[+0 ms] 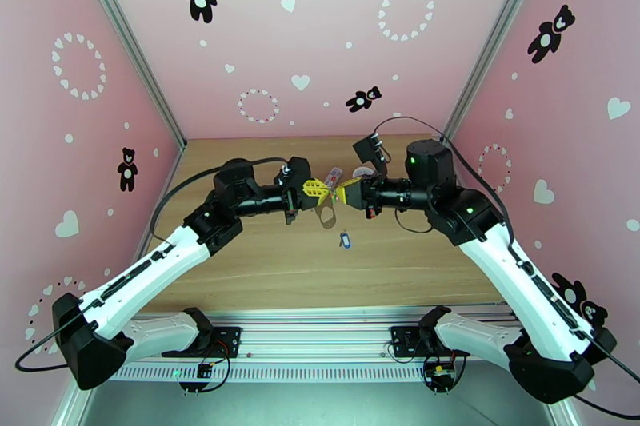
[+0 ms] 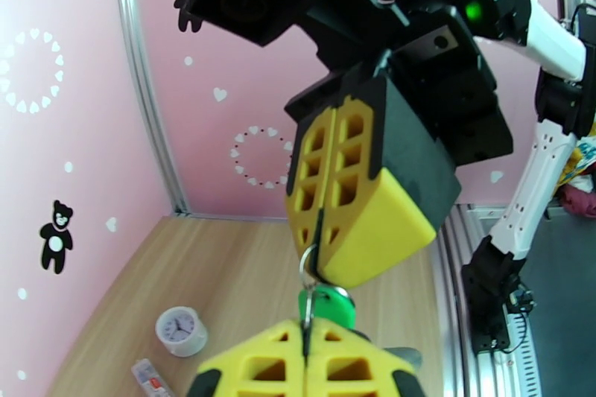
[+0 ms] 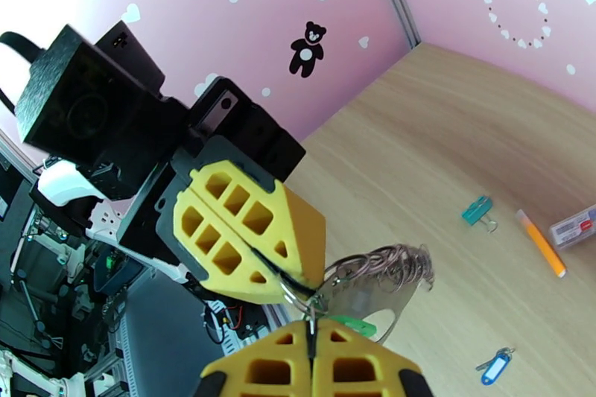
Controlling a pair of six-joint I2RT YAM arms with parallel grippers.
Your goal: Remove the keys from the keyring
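Note:
My two grippers meet tip to tip above the middle of the table. The left gripper [image 1: 326, 190] [image 2: 305, 330] is shut on the keyring's small metal ring [image 2: 308, 266]. The right gripper [image 1: 338, 193] [image 3: 311, 329] is shut at the green key [image 3: 354, 325] [image 2: 329, 306], which sits right between the two pairs of yellow tips. The grey-brown keyring [image 3: 384, 272] [image 1: 326, 216] hangs from this junction. The blue key [image 1: 345, 240] [image 3: 493, 369] lies loose on the table below.
On the wood beyond lie a teal clip [image 3: 477, 210], an orange pen [image 3: 541, 243], a small box [image 3: 574, 226] and a little white clock [image 2: 179, 331]. Pink walls close in the back and both sides.

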